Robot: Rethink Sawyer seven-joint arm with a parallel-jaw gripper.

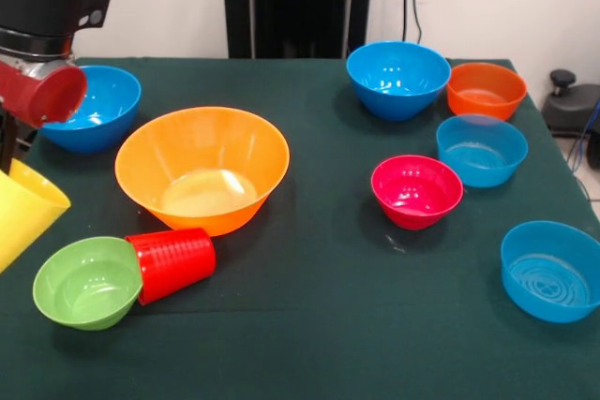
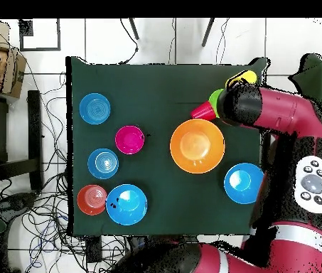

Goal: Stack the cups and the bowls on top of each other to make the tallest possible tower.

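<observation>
The big yellow-orange bowl (image 1: 202,170) (image 2: 197,146) stands empty, with nothing stacked on it. A red ribbed cup (image 1: 173,262) (image 2: 202,110) lies on its side in front of it, touching the light green bowl (image 1: 86,283) (image 2: 215,97). The yellow cup (image 1: 23,213) (image 2: 247,76) hangs tilted at the left edge of the front view. Directly above it my gripper (image 1: 7,142) shows only as a dark sliver, cut off by that edge. The arm partly hides it in the overhead view.
Deep blue bowls (image 1: 94,105) (image 1: 398,77), paler blue bowls (image 1: 481,149) (image 1: 551,271), an orange bowl (image 1: 486,89) and a pink-red bowl (image 1: 416,190) stand apart on the green cloth (image 1: 319,306). My arm's red wrist (image 1: 42,91) hangs in front of the left blue bowl.
</observation>
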